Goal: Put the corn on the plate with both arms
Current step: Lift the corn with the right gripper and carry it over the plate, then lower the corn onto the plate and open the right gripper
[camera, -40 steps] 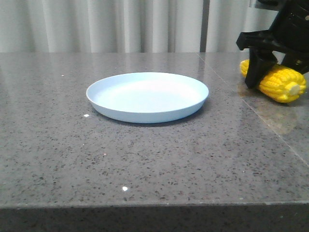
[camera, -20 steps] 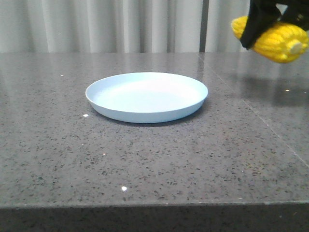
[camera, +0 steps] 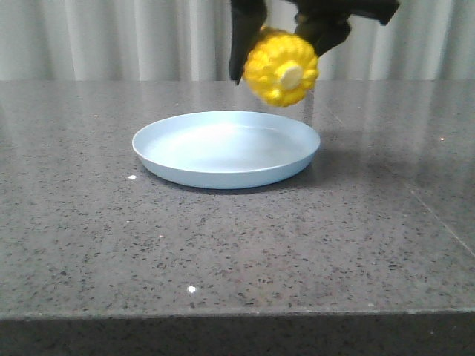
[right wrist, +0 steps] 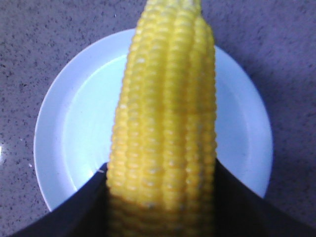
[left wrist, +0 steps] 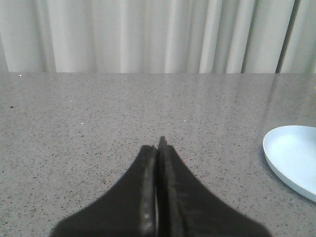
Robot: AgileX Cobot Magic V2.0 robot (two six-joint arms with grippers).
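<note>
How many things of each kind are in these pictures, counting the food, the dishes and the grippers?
Corn: 1, held in the right gripper above the plate
Plate: 1, pale blue, nothing on it
Grippers: 2; the left gripper is shut and holds nothing
Total: 4

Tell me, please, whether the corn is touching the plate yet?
Apart. In the front view, the corn, held by the right gripper, hangs above the plate with the countertop visible between them.

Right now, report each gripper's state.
Left gripper: closed, holding nothing.
Right gripper: closed on the corn cob, above the plate.
</note>
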